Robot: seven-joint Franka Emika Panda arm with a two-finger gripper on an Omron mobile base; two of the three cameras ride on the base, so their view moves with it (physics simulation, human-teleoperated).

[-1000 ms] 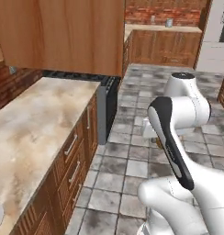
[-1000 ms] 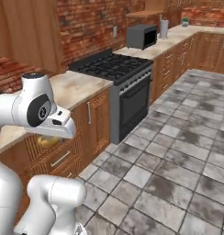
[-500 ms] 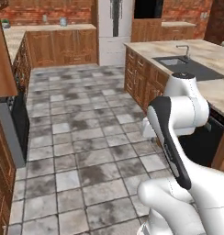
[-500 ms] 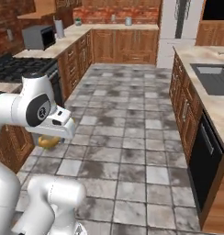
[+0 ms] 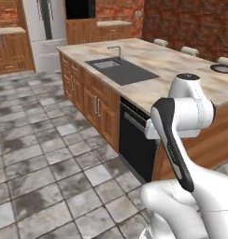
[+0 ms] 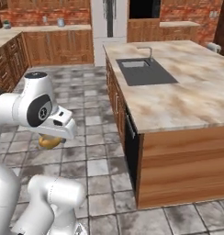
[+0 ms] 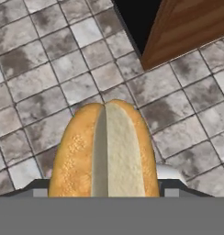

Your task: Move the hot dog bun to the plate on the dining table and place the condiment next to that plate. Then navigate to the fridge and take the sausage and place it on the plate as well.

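Swinging round with the base since a second ago: stove and brick-backed counter gone from sight, dining table (image 5: 148,70) now looming just ahead. Carrying the hot dog bun (image 7: 104,151) in the hand (image 6: 50,140), jaws standing fairly wide and clamped on its flanks, split side facing the camera, above the tiled floor (image 5: 36,154) short of the dining table's near end. Plate (image 5: 222,68) sitting at the far side of that worktop. Judging the bun light, soft, easily crushed; gripping gently across the middle looking wisest.
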